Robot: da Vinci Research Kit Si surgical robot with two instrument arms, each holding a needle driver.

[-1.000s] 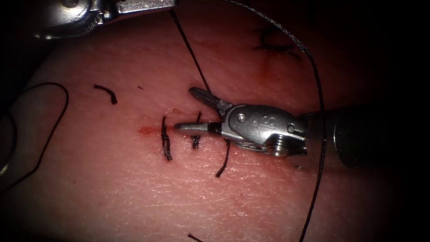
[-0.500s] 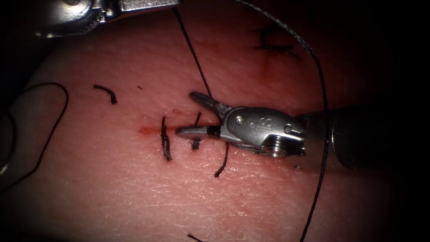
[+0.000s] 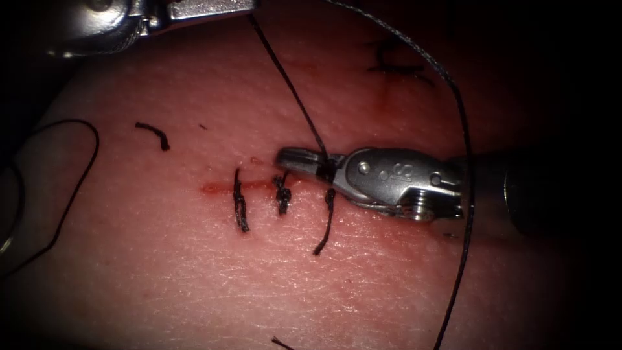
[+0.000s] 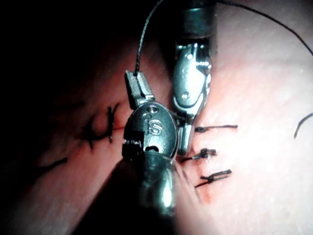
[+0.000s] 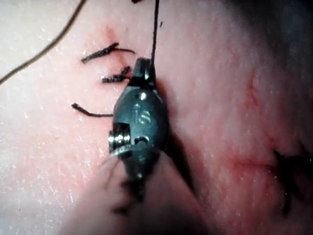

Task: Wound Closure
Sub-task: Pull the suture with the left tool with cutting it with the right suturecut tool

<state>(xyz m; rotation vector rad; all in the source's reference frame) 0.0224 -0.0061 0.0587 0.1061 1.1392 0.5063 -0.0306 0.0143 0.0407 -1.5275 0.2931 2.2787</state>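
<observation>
My right tool [image 3: 304, 161] now has its jaws closed on the taut thread [image 3: 285, 74] just above the third stitch — a second ago they stood open around it — while my left tool [image 3: 207, 8] holds the same strand clamped at its far end. Three stitches [image 3: 240, 207] already cross the cut [image 3: 223, 188] in the tissue [image 3: 194, 279], with another finished one [image 3: 392, 65] further right. I judge the closing well advanced; the needle's whereabouts I cannot tell.
</observation>
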